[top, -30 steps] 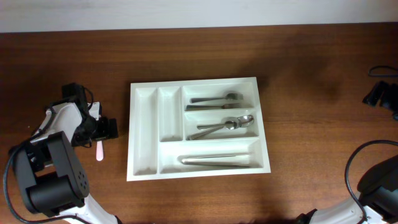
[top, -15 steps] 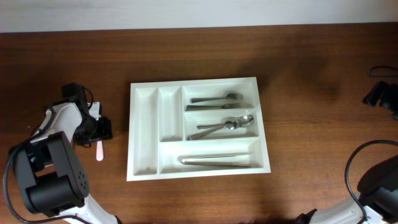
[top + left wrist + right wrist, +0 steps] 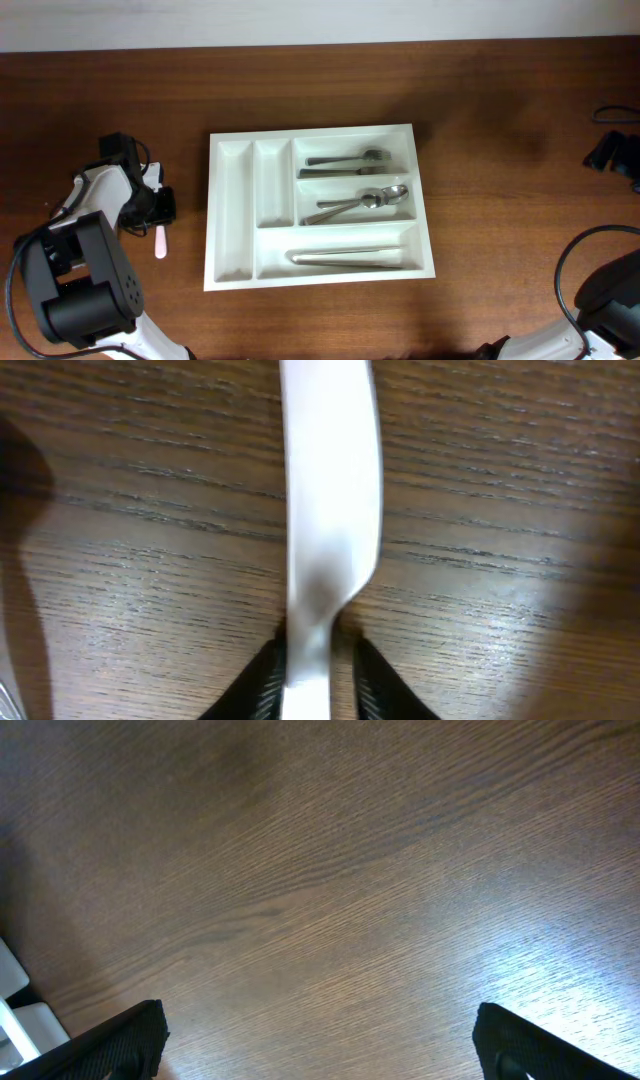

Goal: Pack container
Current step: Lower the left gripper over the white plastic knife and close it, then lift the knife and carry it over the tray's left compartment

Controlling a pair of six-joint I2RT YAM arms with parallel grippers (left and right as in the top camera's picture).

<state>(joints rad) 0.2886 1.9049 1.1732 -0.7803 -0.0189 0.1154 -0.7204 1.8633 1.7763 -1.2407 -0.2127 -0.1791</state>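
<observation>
Left pincer (image 3: pixel 312 672), wide a second ago, now closes on the pale utensil (image 3: pixel 330 480); right pincer (image 3: pixel 320 1040) stays apart

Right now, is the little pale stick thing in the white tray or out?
Out. The pale utensil lies on the wooden table, left of the container, the left claw closing around its handle.

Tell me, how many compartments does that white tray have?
5 in the cutlery tray: outer narrow compartment and inner narrow compartment at left; top wide compartment, middle wide compartment and bottom wide compartment at right. None looks hidden.
</observation>
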